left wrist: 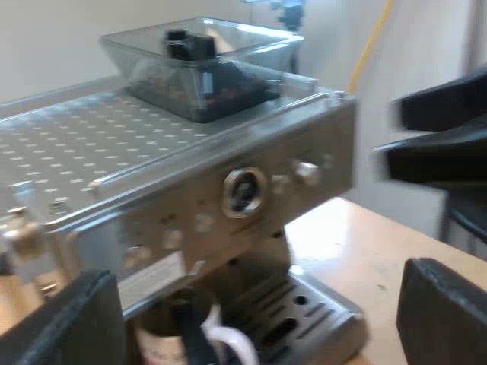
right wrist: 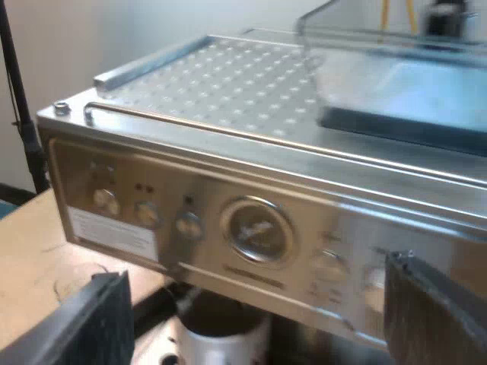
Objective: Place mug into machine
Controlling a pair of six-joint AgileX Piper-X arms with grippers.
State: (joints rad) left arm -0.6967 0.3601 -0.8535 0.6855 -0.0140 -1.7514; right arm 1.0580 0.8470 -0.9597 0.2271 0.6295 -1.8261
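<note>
The white ceramic mug [left wrist: 221,344] with a curved handle stands on the slotted metal drip tray [left wrist: 319,313]. It is under the front panel of the brushed-steel espresso machine [left wrist: 175,220], below the round pressure gauge [left wrist: 243,190]. A clear plastic bean hopper [left wrist: 202,57] sits on the machine's dimpled top. The left gripper [left wrist: 259,304] hangs before the machine, its black fingers spread wide and empty. The right gripper [right wrist: 255,293] faces the mug, likewise released and holding nothing.
</note>
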